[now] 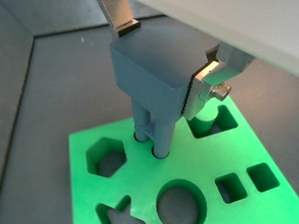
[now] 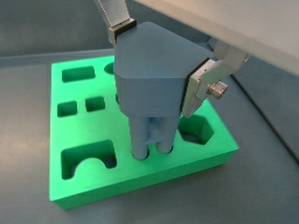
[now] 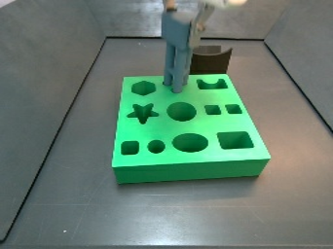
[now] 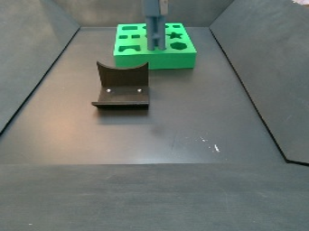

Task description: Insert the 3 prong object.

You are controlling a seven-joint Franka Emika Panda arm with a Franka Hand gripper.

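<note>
The dark table (image 4: 145,135) carries everything, and it is bare enough that the work is concentrated at one end. Largest on it is the single green block (image 3: 189,163), lying flat with its cut-outs facing up so that pieces can be lowered straight in; a side view shows about ten recesses, among them a hexagon, a star, circles, squares and an arch shape. Next in size is the one dark curved block (image 4: 122,89), which sits well apart from the green block and plays no part in this step, so I judge it has simply been left out of the way. Then comes the tool (image 1: 163,54), hanging directly above the green block with its silver fingers (image 1: 208,81) closed onto the broad upper body of the 3 prong object (image 2: 149,83). That grip holds the single blue-grey bar upright with its prongs pointing down, which is the pose an insertion needs. In both wrist views the prong tips are at the block's top face, near one edge and beside an arch-shaped slot; whether they have entered a hole or merely rest on the surface I cannot tell. Insertion appears to be at the alignment or early seating stage.
</note>
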